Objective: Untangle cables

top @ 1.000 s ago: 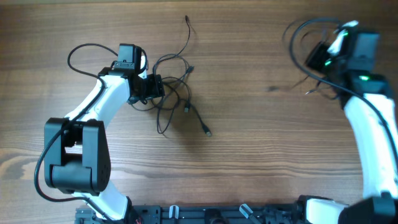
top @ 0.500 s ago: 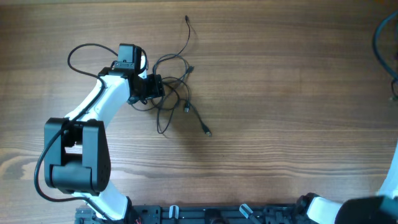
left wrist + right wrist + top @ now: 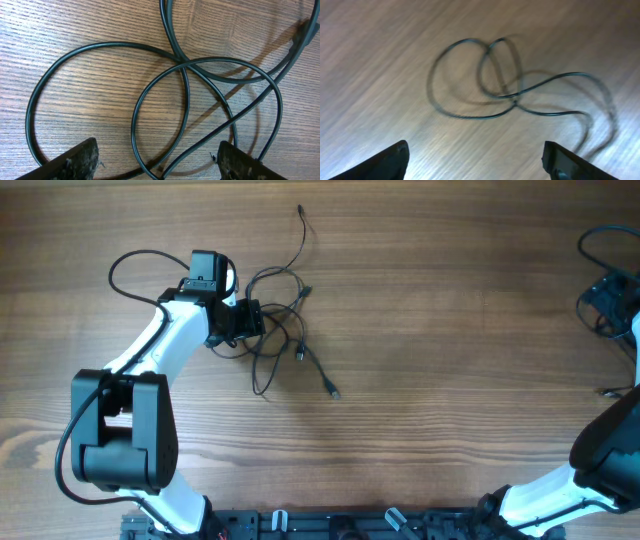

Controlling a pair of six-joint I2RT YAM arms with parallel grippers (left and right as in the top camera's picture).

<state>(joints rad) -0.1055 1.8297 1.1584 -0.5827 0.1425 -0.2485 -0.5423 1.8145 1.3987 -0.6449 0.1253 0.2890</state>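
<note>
The cables [image 3: 182, 63] (thin, limp, light, easily snagged) are judged best taken at a loop beneath the left pincer [image 3: 160, 162]; it and the right pincer [image 3: 477, 162] are spread wide, nothing held.

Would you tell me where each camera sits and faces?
Overhead: above the table, facing straight down; both arms show.
Left wrist: on the left arm, facing down at the cable tangle; its open jaws show.
Right wrist: on the right arm, facing down at one loose cable; open jaws show.
Shared: overhead and left wrist both show the tangle.
</note>
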